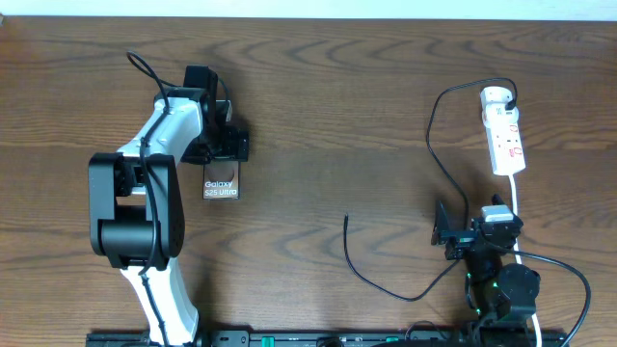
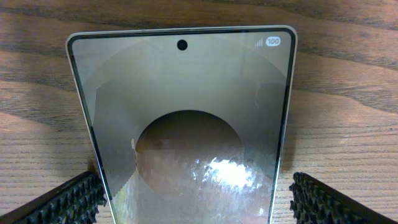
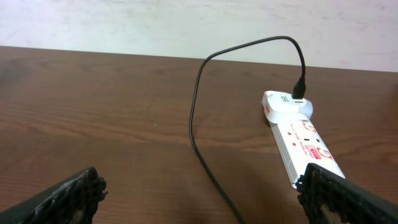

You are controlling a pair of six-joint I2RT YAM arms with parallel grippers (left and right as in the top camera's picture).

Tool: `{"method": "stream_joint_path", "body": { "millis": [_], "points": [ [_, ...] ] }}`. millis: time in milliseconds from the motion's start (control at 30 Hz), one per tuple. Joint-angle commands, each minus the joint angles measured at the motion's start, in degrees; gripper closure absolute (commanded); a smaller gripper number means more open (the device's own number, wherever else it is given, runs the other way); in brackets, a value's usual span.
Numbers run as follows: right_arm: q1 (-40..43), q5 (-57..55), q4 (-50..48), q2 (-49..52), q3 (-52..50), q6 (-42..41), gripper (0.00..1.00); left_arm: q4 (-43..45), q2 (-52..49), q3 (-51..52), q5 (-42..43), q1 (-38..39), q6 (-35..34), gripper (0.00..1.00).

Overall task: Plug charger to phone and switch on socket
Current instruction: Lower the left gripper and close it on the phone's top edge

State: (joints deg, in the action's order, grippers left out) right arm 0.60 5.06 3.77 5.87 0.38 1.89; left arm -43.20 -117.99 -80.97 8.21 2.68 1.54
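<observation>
Your brown phone (image 2: 186, 124) lies flat on the worktop (image 1: 337, 116) between your released left fingers (image 2: 68, 200). The black charger (image 3: 191, 124) is plugged into the white socket (image 3: 305, 146), and your right fingers (image 3: 74, 193) are released and empty.

Left: phone (image 2: 186, 124) flat on table (image 2: 348, 124), between fingers (image 2: 68, 202) of left gripper (image 2: 196, 202), extending ahead of them. Right: socket (image 3: 308, 146) ahead of right gripper (image 3: 199, 205) fingers (image 3: 68, 199); charger (image 3: 196, 112) passes between them, plugged into socket's far end.
</observation>
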Motion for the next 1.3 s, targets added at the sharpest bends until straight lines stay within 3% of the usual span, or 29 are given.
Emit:
{"method": "stream_joint_path", "body": {
  "millis": [0, 1167, 1267],
  "points": [
    [-0.2, -0.4, 0.3, -0.3, 0.0, -0.7, 0.01, -0.2, -1.7, 0.3, -0.4, 0.0, 0.4, 0.04],
    [-0.2, -0.4, 0.3, -0.3, 0.0, -0.7, 0.01, 0.8, -1.8, 3.2, -2.7, 0.0, 0.4, 0.04],
    [-0.2, -0.4, 0.3, -0.3, 0.0, -0.7, 0.01, 0.9, -1.8, 3.2, -2.7, 0.0, 0.4, 0.09]
  ]
}}
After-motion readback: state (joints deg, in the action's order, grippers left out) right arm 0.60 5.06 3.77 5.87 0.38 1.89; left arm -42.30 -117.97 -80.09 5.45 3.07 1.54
